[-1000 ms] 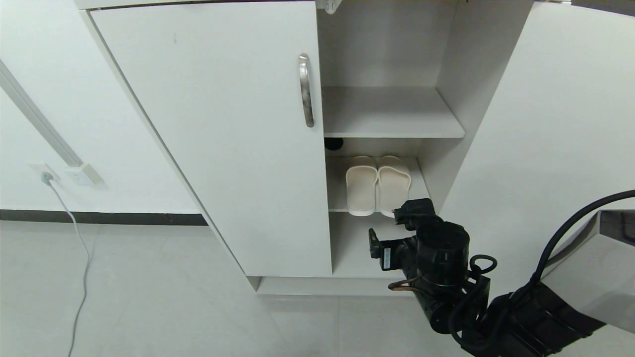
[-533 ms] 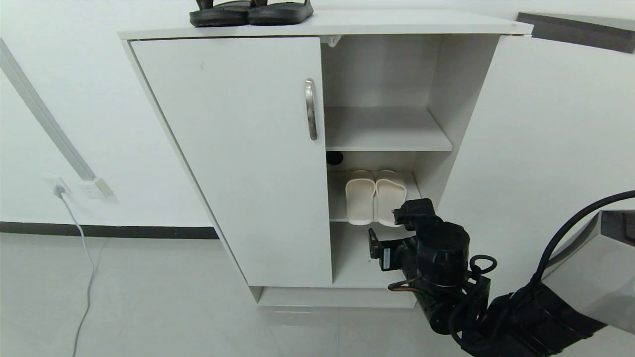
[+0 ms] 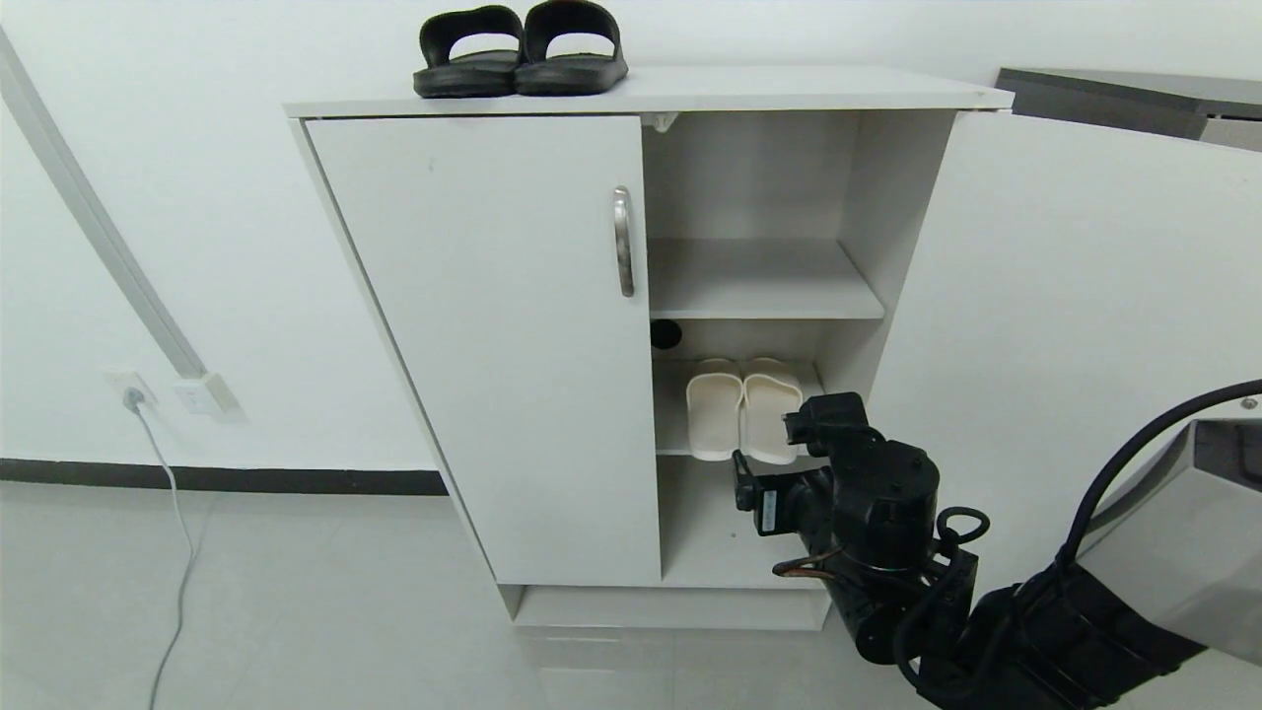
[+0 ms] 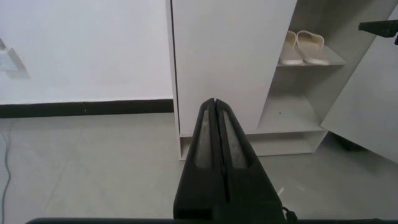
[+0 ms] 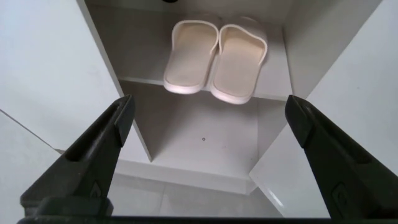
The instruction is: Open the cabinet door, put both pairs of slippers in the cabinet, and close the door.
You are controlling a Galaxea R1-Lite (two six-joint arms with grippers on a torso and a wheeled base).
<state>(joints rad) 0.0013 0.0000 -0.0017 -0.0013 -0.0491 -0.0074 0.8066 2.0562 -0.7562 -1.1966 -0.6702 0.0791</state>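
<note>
**Cabinet** [image 3: 789, 91]: white, two doors, standing on the floor [image 3: 296, 611] against the wall.
- The right door [image 3: 1065, 325] is swung wide open.
- The left door [image 3: 493, 335] is closed, and its metal handle [image 3: 623, 242] is upright at the inner edge.

**Pale slippers** [image 3: 742, 409]: one pair, side by side on the lower shelf [image 5: 273, 81] inside the open half. Their ends hang a little over the front edge of the shelf. The upper shelf [image 3: 759, 281] and the bottom compartment [image 3: 710, 532] hold no slippers.

**Black slippers** [image 3: 521, 54]: one pair, side by side on top of the cabinet above the closed door, not yet put away.

**Right pincer** [image 5: 209, 109]: fingers spread wide apart, holding nothing. It sits low in front of the open half, facing the pale pair and near it but not touching.

**Left pincer** [image 4: 214, 109]: fingers pressed together, holding nothing. It is low over the floor, well back from the cabinet and pointing toward the closed door.

**Progress, as judged:**
- The door is open and the first pair is stowed, so the task looks about halfway done.
- Left to do: take the black pair down from the top, set it on a free shelf, then shut the right door.
- The black pair sits high and toward the left, so reaching it looks like the harder part.
</note>
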